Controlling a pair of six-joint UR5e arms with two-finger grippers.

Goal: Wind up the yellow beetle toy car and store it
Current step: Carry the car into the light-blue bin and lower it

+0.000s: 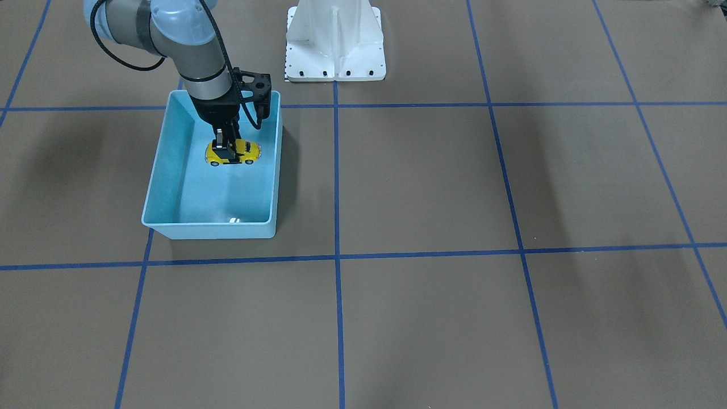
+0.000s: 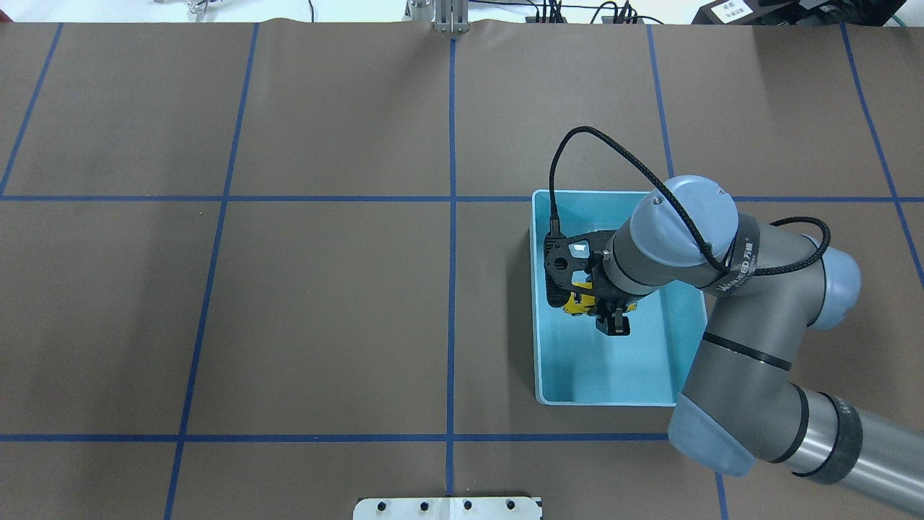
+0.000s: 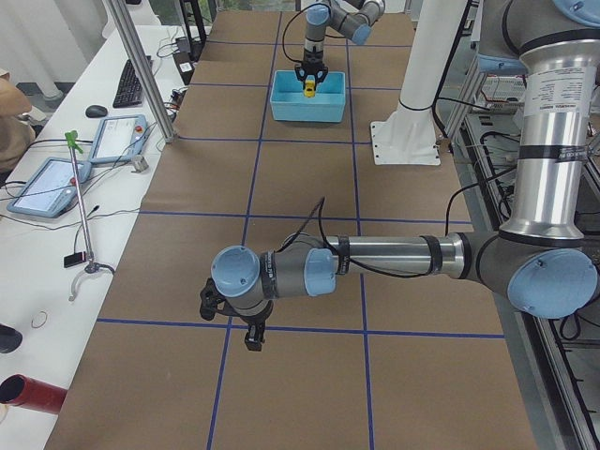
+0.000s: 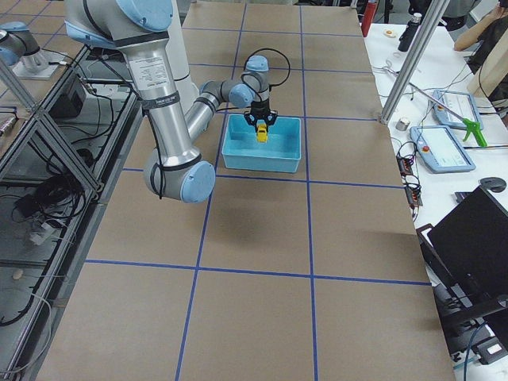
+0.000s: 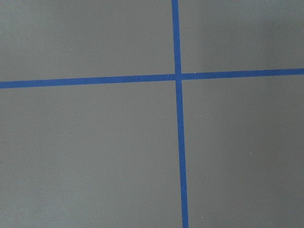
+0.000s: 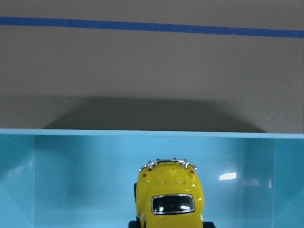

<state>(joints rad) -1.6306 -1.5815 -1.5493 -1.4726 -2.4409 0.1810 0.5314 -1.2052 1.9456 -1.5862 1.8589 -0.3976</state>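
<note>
Yellow beetle toy car | right pincer pinches it, wrist vertical over bin | left pincer: cannot tell

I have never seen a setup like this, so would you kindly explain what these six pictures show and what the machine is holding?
This is a robot with two jointed arms, each ending in a two-finger gripper, working over a brown table marked with blue tape lines. Two pictures come from fixed cameras above the table, one facing the robot and one looking down from overhead. Two come from the table's ends, and two from cameras on the wrists. A light-blue bin stands on the table. The right gripper reaches down into it, its fingers closed on the yellow beetle toy car; the right wrist camera sees the car's rear. Whether the car touches the bin floor is unclear. The left gripper hangs over bare table far from the bin; I cannot tell whether it is open.
</note>
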